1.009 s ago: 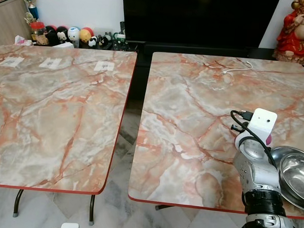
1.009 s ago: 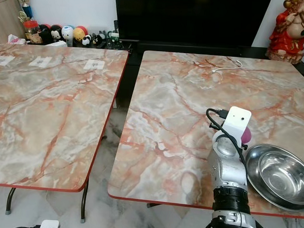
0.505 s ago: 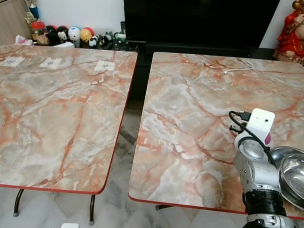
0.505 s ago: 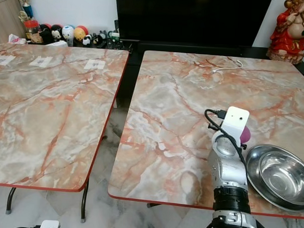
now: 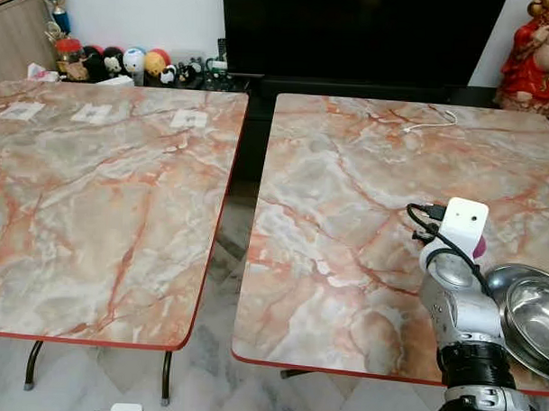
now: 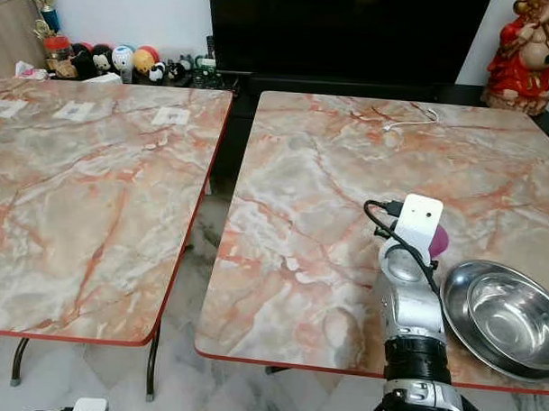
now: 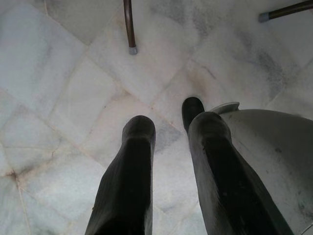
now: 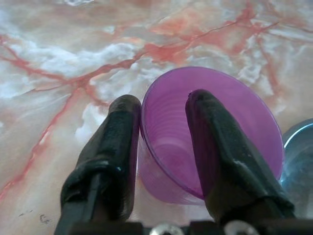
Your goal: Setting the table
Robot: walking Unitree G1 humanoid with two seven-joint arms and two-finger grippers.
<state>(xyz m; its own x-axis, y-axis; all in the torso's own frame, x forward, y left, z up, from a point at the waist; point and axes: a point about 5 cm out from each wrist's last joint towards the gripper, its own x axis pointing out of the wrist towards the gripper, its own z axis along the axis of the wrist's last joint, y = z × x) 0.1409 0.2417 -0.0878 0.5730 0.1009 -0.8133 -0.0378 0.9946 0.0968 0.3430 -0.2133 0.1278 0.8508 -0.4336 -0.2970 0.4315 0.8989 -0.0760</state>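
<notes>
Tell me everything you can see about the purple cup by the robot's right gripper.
The purple cup looks like thin translucent plastic, faintly ribbed inside, with a round open mouth and nothing visible in it. The right gripper stands open astride its wall, one finger inside and the other outside. It is over the marble-patterned table, next to the steel bowl; whether it rests on the tabletop is unclear.

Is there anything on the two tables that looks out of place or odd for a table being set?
A white cable lies loose near the far edge of the right table, odd among tableware. The purple cup is tilted, its wall between the open fingers of the right end effector beside the steel bowl. Nothing looks spilled or damaged.
</notes>
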